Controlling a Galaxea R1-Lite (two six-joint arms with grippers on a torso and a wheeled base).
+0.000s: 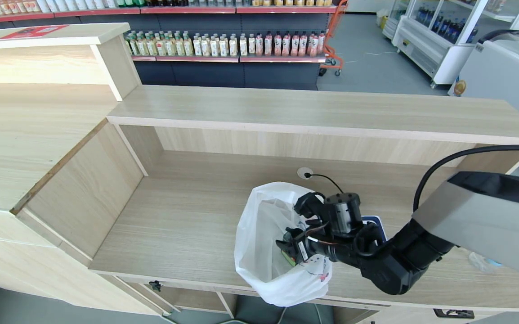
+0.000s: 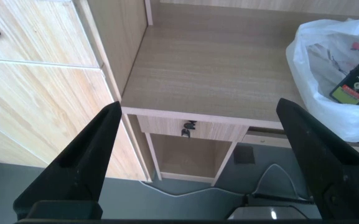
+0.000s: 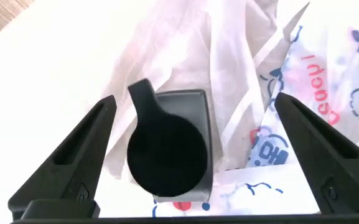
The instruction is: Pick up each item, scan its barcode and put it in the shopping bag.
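Though open, right claw [image 1: 287,251] inside one bag [image 1: 259,216].

Left of the shopping bag [image 1: 259,243] the surface [image 1: 174,225] lay open as far as the side panel [image 1: 84,189]. The raised ledge [image 1: 313,110] closed off the back. The right gripper [image 1: 286,252] occupied the bag's mouth, jaws spread.

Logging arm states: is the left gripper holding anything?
No, the left gripper is open and empty, with the edge of the wooden counter visible between its fingers.
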